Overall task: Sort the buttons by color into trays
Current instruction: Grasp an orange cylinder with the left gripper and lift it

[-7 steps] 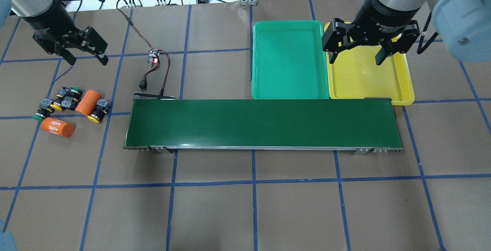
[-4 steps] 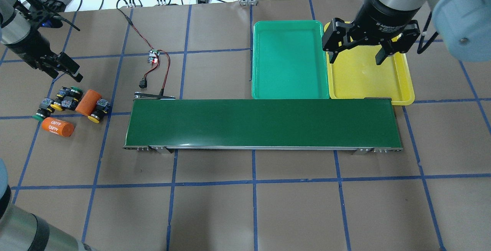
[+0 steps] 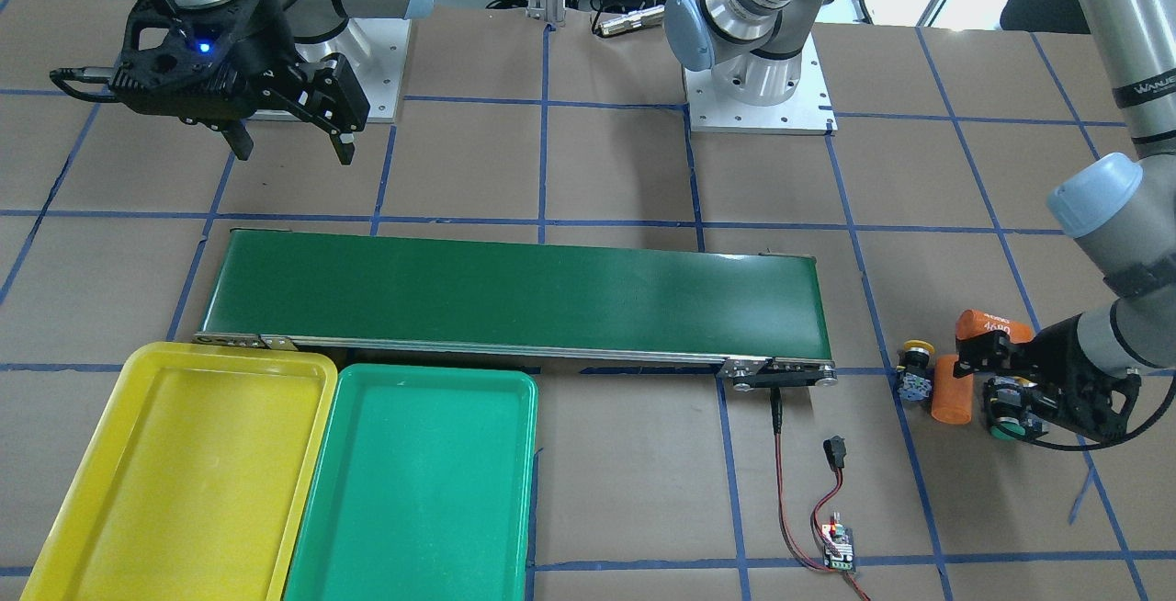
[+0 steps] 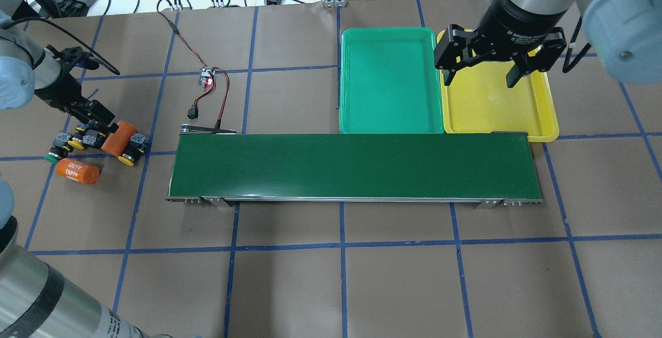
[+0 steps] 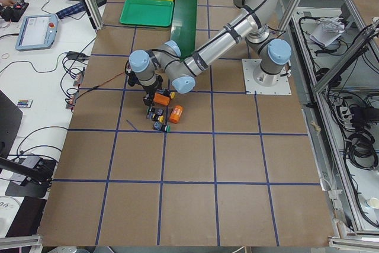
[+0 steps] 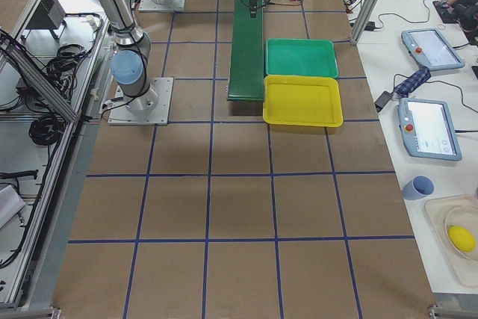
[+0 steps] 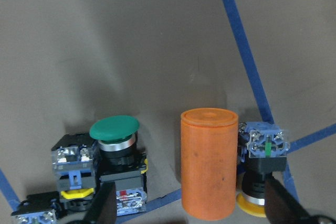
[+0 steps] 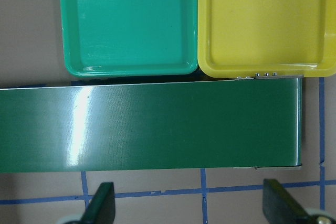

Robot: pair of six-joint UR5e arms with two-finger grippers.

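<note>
Several buttons lie in a cluster at the table's left. A green-capped button (image 7: 114, 129) stands beside an orange cylinder (image 7: 208, 163), with a yellow-capped button (image 7: 260, 203) on its other side. Another green button (image 4: 50, 158) and a yellow one (image 4: 125, 160) show overhead. My left gripper (image 4: 97, 118) is open, low over the cluster, its fingers (image 7: 105, 208) straddling the green button and the cylinder. My right gripper (image 4: 480, 78) is open and empty high above the belt's right half. The green tray (image 4: 390, 82) lies beside the yellow one.
A long dark-green conveyor belt (image 4: 351, 167) runs across the middle, its far edge against both trays. A second orange cylinder marked 4680 (image 4: 77, 171) lies in front of the cluster. A small circuit board with wires (image 4: 208, 77) sits behind the belt's left end.
My left gripper has moved left and down from high behind the cluster until it is low over the buttons. The right arm has not moved.
</note>
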